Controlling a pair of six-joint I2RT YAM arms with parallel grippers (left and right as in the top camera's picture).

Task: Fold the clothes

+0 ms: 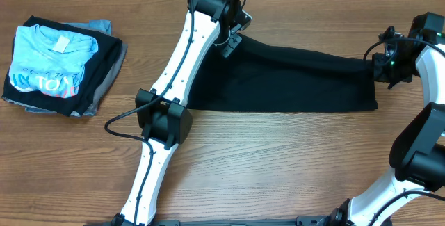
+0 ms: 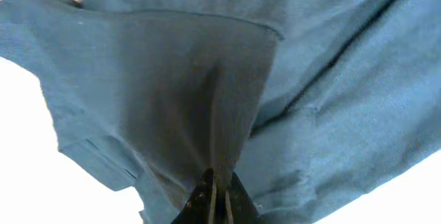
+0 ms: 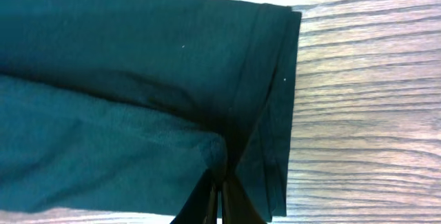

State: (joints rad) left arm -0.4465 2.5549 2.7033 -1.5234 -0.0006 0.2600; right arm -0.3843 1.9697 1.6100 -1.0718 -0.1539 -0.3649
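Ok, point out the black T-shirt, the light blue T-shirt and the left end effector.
Plain black soft-fabric T-shirt (image 1: 299, 80), overhead view, middle of the cloth.
Light blue T-shirt with white and red lettering (image 1: 49, 62), overhead view, its front.
Left end effector (image 2: 219, 200), left wrist view, between its closed fingertips.

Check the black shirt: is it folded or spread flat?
Folded: the shirt lies as a narrow doubled band on the table, left fingers and right fingers pinching its ends.

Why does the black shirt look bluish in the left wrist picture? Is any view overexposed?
Left wrist view: background blown out to white, so the black T-shirt looks washed-out blue-grey. Right wrist view: evenly lit, table grain sharp, shirt dark teal. Overhead view: shirt plainly black, no glare.
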